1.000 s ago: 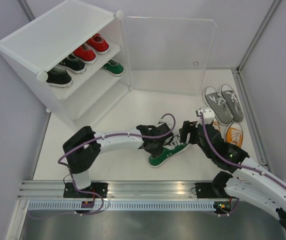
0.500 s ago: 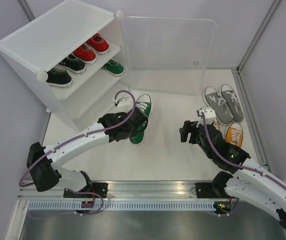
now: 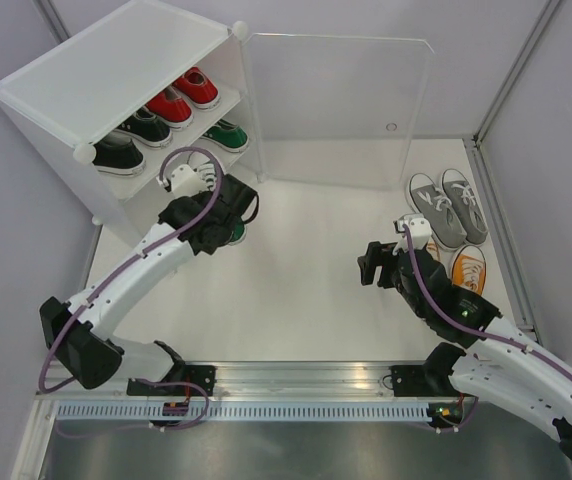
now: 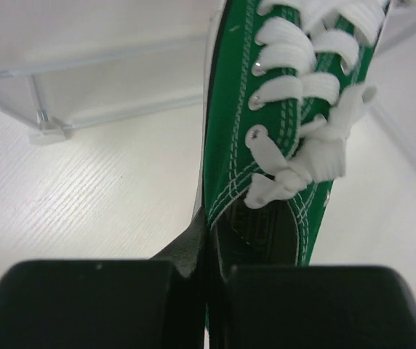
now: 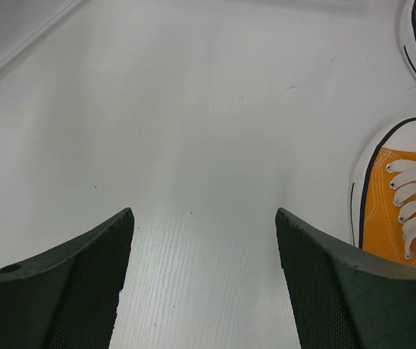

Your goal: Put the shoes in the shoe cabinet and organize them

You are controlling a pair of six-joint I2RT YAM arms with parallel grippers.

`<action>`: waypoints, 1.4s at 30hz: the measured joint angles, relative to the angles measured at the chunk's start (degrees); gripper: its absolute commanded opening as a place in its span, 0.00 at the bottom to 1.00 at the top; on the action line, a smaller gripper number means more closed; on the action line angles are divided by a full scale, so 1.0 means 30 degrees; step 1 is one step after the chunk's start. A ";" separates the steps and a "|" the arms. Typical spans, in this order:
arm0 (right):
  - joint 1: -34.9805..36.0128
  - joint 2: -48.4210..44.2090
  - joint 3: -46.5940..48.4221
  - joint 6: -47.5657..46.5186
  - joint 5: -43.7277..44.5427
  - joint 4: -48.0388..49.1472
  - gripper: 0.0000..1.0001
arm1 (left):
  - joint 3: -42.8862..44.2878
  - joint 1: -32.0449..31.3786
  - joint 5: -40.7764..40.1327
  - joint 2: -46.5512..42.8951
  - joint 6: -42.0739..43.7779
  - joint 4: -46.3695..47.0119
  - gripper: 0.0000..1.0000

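We log left claw (image 4: 207,238) clamped on the green shoe (image 4: 288,94) near the far left corner of the counter (image 3: 306,295), toe pointing straight out from it, cabinet (image 3: 116,75) just ahead-left; right claw (image 5: 202,214) gapes wide, well apart.

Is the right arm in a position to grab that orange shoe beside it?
Probably yes. The right end effector is open and empty, and the orange shoe lies just to its side on the table with nothing between them; it must turn toward the shoe and come down to it.
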 measured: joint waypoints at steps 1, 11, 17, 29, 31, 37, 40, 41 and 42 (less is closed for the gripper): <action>0.0000 -0.0015 0.0000 0.0000 -0.0036 0.0000 0.82 | 0.0328 0.0372 -0.0146 0.0146 -0.0153 -0.0007 0.02; 0.0015 -0.0328 -0.0160 0.0000 -0.0386 0.0146 0.83 | 0.3883 0.3402 -0.0962 0.4124 -0.0925 -0.0058 0.02; 0.0015 -0.0284 -0.0160 0.0000 -0.0568 0.0153 0.83 | 0.5391 0.3912 -0.1734 0.5566 -0.2011 -0.0189 0.02; 0.0015 0.0109 -0.0168 0.0000 -0.0838 0.0160 0.83 | 0.8276 0.5326 -0.2769 0.8539 -0.3694 -0.0087 0.02; 0.0015 0.0204 -0.0168 0.0000 -0.0838 0.0160 0.83 | 0.8437 0.5625 -0.2783 0.8881 -0.3854 -0.0117 0.02; 0.0015 0.0546 -0.0168 0.0000 -0.0867 0.0160 0.83 | 1.0127 0.5909 -0.2900 1.0244 -0.3905 -0.0255 0.03; 0.0022 0.0729 -0.0168 0.0000 -0.0874 0.0168 0.83 | 1.1118 0.5858 -0.2965 1.0848 -0.3898 -0.0255 0.03; 0.0015 0.0809 -0.0168 0.0000 -0.0874 0.0160 0.82 | 1.1460 0.5829 -0.2965 1.1074 -0.3891 -0.0270 0.04; 0.0015 0.0882 -0.0168 0.0000 -0.0874 0.0160 0.83 | 1.1759 0.5792 -0.2973 1.1315 -0.3891 -0.0262 0.05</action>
